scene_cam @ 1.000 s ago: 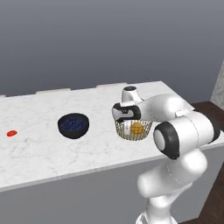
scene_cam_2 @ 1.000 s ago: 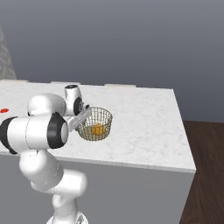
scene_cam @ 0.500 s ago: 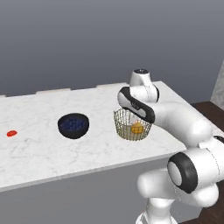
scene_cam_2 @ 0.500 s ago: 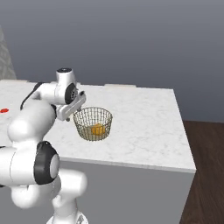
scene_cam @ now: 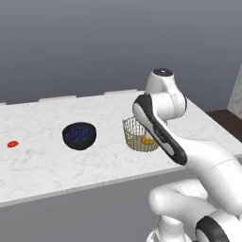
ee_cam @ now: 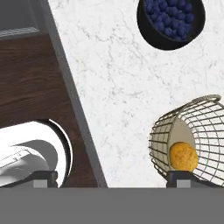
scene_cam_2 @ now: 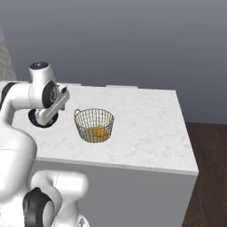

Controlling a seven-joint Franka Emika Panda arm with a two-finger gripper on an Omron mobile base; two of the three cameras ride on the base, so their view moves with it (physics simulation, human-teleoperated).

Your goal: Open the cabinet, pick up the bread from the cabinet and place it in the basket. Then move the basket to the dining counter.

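Tan-gold wire basket (scene_cam_2: pixel 94 125) sits upright on the marble dining counter (scene_cam_2: pixel 146 133) w/ the bread (scene_cam_2: pixel 99 131) on its base, dark blue bowl (scene_cam: pixel 79 135) well apart beside it. Gripper (ee_cam: pixel 111 178) hangs above w/ jaws spread wide, holding nothing. Judging by this, delivery looks done; best to lift the hand straight up and clear so fingers don't snag the rim.

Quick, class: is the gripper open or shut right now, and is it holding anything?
Gripper: open, holding nothing; the basket with the bread sits free on the counter.
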